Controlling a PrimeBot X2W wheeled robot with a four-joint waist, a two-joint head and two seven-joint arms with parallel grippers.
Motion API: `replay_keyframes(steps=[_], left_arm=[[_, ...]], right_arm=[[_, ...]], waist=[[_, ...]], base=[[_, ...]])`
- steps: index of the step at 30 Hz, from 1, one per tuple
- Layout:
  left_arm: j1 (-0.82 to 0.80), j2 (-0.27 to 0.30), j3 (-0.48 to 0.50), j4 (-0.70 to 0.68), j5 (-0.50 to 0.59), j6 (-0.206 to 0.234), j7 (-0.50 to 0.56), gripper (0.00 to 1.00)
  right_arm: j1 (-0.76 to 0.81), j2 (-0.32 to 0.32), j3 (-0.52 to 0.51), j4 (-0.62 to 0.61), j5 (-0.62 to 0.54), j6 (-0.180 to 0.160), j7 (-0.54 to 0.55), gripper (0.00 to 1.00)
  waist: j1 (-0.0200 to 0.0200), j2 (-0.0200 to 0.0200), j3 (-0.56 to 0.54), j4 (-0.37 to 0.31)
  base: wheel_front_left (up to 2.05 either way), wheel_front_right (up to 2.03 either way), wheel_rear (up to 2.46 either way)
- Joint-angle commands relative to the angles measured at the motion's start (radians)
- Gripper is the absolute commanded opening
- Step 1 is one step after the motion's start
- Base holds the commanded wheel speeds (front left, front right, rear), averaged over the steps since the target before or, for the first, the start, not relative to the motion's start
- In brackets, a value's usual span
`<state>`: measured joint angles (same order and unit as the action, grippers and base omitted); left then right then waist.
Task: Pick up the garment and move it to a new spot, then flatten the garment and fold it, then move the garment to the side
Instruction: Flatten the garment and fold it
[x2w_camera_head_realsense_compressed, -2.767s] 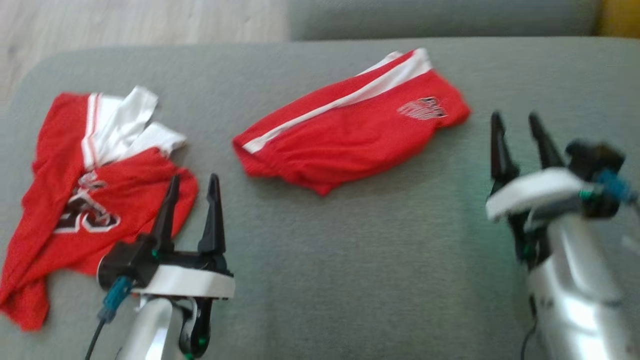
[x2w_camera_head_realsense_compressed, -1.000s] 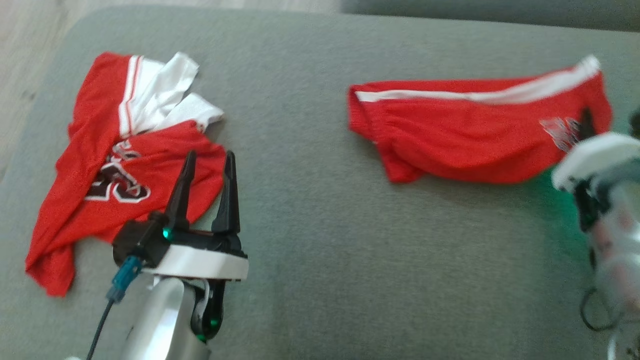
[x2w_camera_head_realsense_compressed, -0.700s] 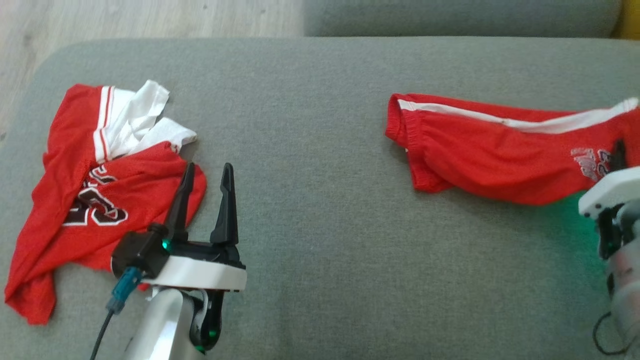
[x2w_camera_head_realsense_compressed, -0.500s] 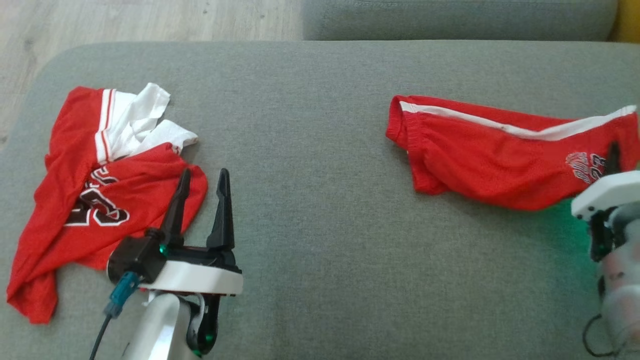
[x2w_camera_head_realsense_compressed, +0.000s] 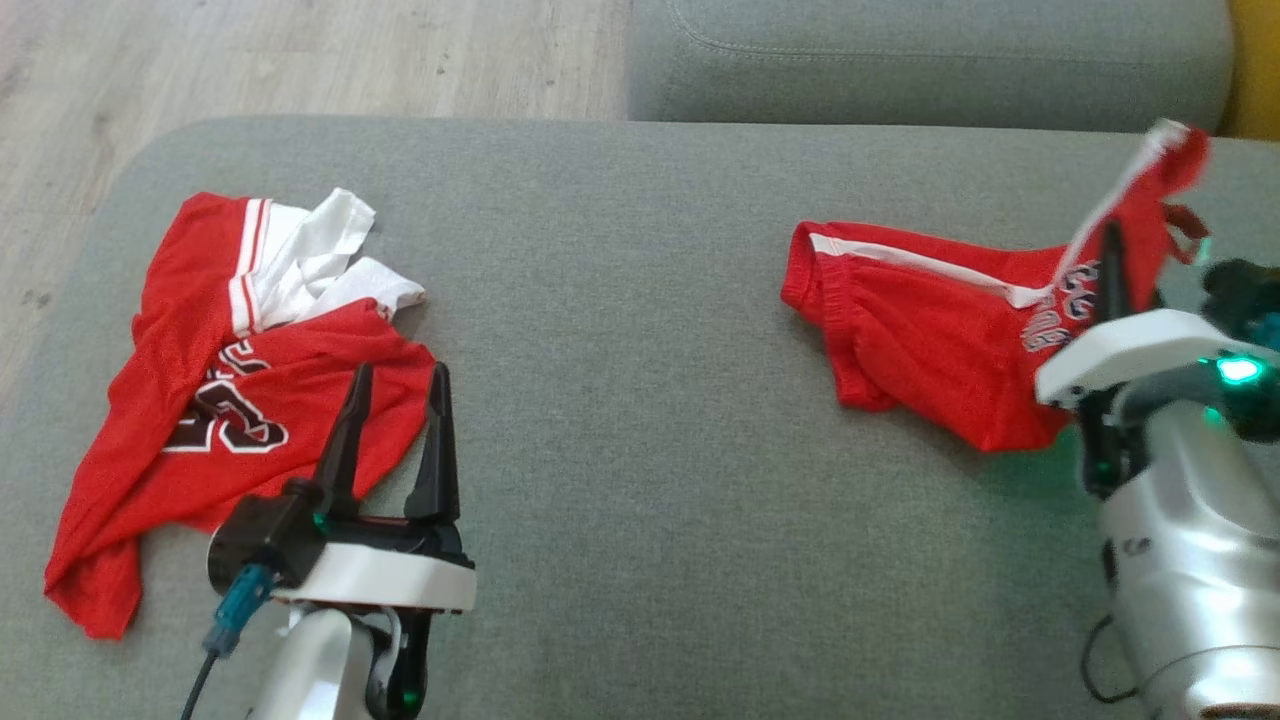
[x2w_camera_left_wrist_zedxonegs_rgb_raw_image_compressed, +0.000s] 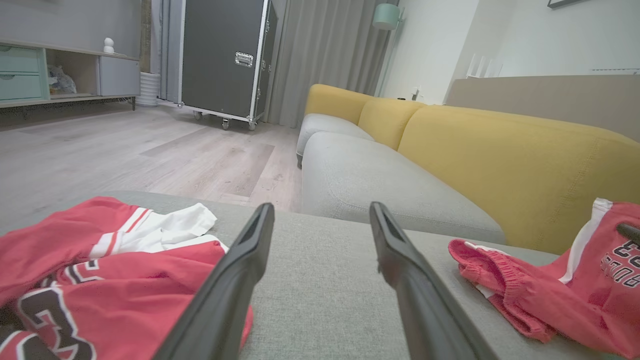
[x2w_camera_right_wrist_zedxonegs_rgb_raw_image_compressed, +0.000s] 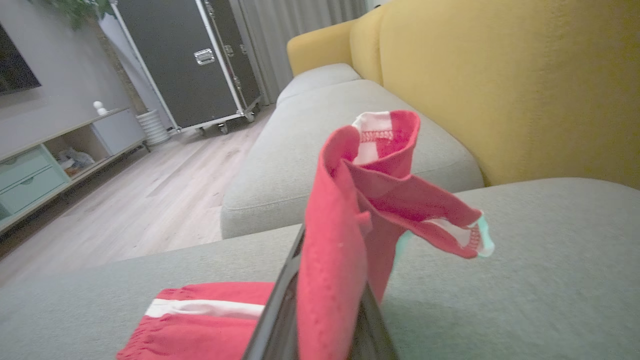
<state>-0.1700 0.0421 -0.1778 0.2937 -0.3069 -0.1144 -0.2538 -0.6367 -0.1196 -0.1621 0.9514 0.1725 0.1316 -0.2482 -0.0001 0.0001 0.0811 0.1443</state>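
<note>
Since the right gripper (x2w_camera_head_realsense_compressed: 1120, 270) had its fingers pinched tight on one end of the red shorts (x2w_camera_head_realsense_compressed: 930, 340), that end stood up off the grey cushion (x2w_camera_head_realsense_compressed: 640, 420) in a little peak while the rest lay flat. My guess is it grabbed an end rather than the middle so the cloth could be folded over onto itself. In the right wrist view the fabric was pinched right between the fingers, no gap between them.

The shorts sat on the right side of the cushion. Their long axis ran roughly left-right across the head view, white stripe along it. The gathered waistband pointed left toward the middle of the cushion, and the hem end was the raised bit at the right.

The left gripper (x2w_camera_head_realsense_compressed: 400, 372) was spread open with nothing in it, parked just at the edge of the crumpled jersey (x2w_camera_head_realsense_compressed: 230, 400), probably just waiting its turn.
</note>
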Motion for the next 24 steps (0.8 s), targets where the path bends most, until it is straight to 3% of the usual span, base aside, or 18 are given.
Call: replay_keyframes(steps=[1, 9, 24], left_arm=[[-0.023, 0.008, 0.041, -0.027, 0.007, -0.001, -0.008, 1.0], [-0.017, 0.008, 0.04, -0.024, 0.009, -0.003, -0.008, 1.0], [-0.008, 0.008, 0.039, -0.011, 0.017, -0.002, -0.008, 1.0]], right_arm=[[-0.014, 0.017, 0.048, -0.045, 0.016, -0.001, -0.013, 0.0], [-0.012, 0.047, 0.228, -0.068, 0.089, -0.001, -0.013, 0.0], [-0.012, 0.062, 0.523, 0.057, 0.161, -0.001, -0.013, 0.0]], waist=[[0.0001, -0.0001, -0.004, 0.004], [0.0001, -0.0001, -0.011, 0.032], [0.0001, -0.0001, -0.023, 0.103]], base=[[0.0, 0.0, 0.0], [0.0, 0.0, 0.0], [0.0, 0.0, 0.0]])
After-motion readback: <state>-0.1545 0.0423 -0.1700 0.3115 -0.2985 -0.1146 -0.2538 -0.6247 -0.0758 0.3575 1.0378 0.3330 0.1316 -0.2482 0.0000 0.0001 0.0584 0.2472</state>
